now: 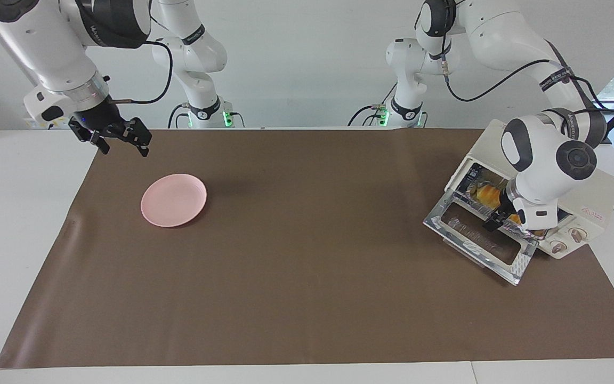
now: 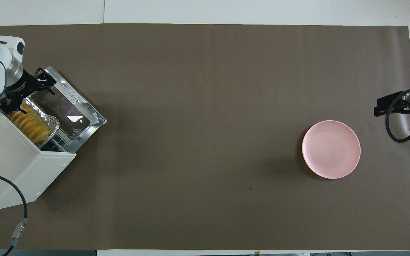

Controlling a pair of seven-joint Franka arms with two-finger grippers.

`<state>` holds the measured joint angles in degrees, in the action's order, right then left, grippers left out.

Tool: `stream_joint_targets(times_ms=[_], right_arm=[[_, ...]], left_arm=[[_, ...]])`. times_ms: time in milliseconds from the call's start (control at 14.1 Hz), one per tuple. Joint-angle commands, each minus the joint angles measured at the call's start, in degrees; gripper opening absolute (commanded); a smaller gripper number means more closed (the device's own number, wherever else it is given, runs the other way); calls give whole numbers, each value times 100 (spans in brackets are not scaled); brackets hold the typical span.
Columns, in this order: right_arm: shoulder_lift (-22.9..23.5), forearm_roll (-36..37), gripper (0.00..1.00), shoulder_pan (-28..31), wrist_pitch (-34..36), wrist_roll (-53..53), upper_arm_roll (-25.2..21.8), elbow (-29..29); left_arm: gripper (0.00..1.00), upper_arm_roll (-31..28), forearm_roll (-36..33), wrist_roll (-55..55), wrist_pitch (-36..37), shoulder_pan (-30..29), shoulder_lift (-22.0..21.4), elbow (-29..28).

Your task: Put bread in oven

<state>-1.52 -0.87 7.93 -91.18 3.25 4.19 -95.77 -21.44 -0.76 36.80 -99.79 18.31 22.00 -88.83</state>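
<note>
Brown matting carries the oven (image 1: 579, 197) at three o'clock in the facing view, the bread (image 2: 29, 122) lying inside, the left gripper (image 2: 25, 91) spread wide at its mouth, the right gripper (image 1: 118, 140) waiting wide at ten o'clock.

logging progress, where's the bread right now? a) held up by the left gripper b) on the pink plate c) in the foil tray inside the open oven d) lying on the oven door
c: the bread lies in the foil tray inside the oven, its door down.

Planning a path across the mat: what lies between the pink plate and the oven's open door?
Nothing: in the overhead view only bare brown mat separates the pink plate from the oven door.
</note>
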Motion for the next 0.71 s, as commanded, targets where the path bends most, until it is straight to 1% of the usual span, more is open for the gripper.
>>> stream_joint_targets(times_ms=[0, 142, 284, 355, 497, 639], right_arm=[[-94, -80, 100, 51, 30, 61, 29, -73], [-94, -79, 100, 51, 30, 61, 29, -73], [-94, -80, 100, 51, 30, 61, 29, -73], [-94, -80, 100, 51, 30, 61, 29, -73], [-94, -80, 100, 51, 39, 61, 29, -73], [-94, -80, 100, 51, 30, 61, 20, -73]], left_arm=[[100, -10, -108, -50, 266, 50, -109, 129], [100, -10, -117, -59, 608, 41, -109, 488], [100, -19, -117, -120, 680, 41, -109, 823], [100, -1, -91, -207, 654, 41, -135, 850], [100, 25, -29, -575, 732, 137, -511, 815], [100, 34, -12, -1041, 1012, 164, -810, 780]])
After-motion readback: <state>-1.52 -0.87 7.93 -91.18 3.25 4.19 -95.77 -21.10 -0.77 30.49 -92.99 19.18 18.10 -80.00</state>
